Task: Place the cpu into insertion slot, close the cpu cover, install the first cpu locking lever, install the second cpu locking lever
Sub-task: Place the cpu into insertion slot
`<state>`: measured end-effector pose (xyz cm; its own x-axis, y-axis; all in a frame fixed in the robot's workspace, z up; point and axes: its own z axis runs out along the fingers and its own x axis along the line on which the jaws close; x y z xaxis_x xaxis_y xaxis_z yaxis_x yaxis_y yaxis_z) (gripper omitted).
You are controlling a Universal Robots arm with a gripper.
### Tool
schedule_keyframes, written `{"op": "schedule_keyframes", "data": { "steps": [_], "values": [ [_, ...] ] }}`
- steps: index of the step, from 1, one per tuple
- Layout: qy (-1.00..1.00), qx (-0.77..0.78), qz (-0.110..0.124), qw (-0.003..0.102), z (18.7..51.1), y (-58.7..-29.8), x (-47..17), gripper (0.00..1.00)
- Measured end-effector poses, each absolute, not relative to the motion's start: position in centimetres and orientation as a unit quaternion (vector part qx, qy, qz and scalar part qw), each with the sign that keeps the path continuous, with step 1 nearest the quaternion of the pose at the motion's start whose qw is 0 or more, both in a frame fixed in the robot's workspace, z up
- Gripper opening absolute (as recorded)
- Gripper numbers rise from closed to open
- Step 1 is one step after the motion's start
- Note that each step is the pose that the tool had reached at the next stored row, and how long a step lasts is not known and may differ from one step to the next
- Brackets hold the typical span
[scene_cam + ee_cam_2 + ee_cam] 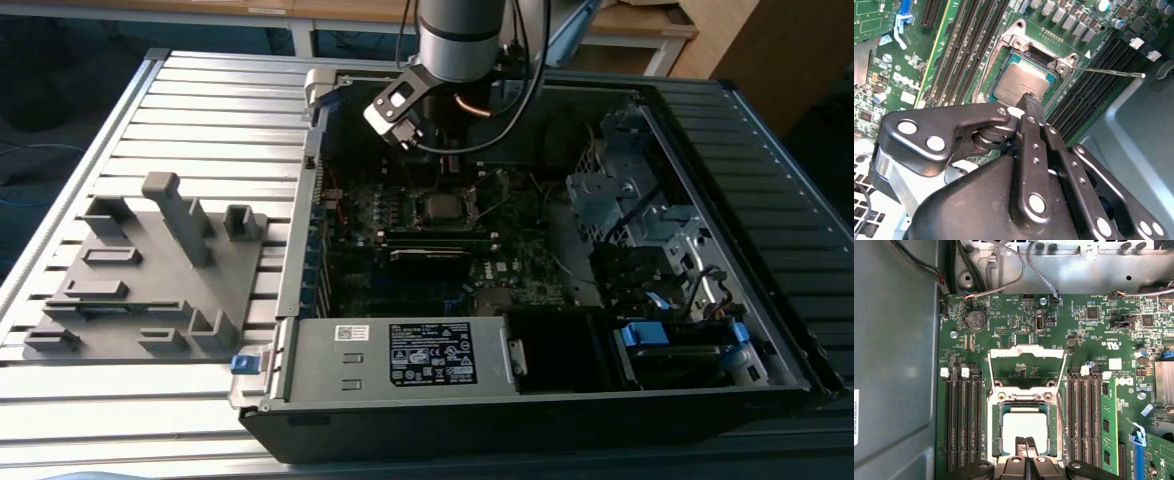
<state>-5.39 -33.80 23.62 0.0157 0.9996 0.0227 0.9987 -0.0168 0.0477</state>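
Bright daylight falls on your table [200,110]; the case [534,425] interior lies shadowed. The cpu [1025,424] glares white in the first wrist view.

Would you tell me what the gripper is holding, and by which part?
Nothing: the gripper is shut, tips over the cpu lying in the insertion slot.

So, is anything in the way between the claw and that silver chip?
Nothing visible. The gripper, tips shut, sits right at the cpu, which lies in the insertion slot with the cpu cover open.
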Motion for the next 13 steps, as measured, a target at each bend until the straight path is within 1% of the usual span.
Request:
{"op": "schedule_keyframes", "data": {
  "steps": [10,11,13],
  "values": [
    [0.701,0.713,0.025,0.009,23.64,-33.80,-5.39,0.10],
    [0.701,0.713,0.024,0.010,23.64,-33.79,-5.38,0.10],
    [0.701,0.713,0.018,0.016,23.61,-33.76,-5.32,0.10]
  ]
}}
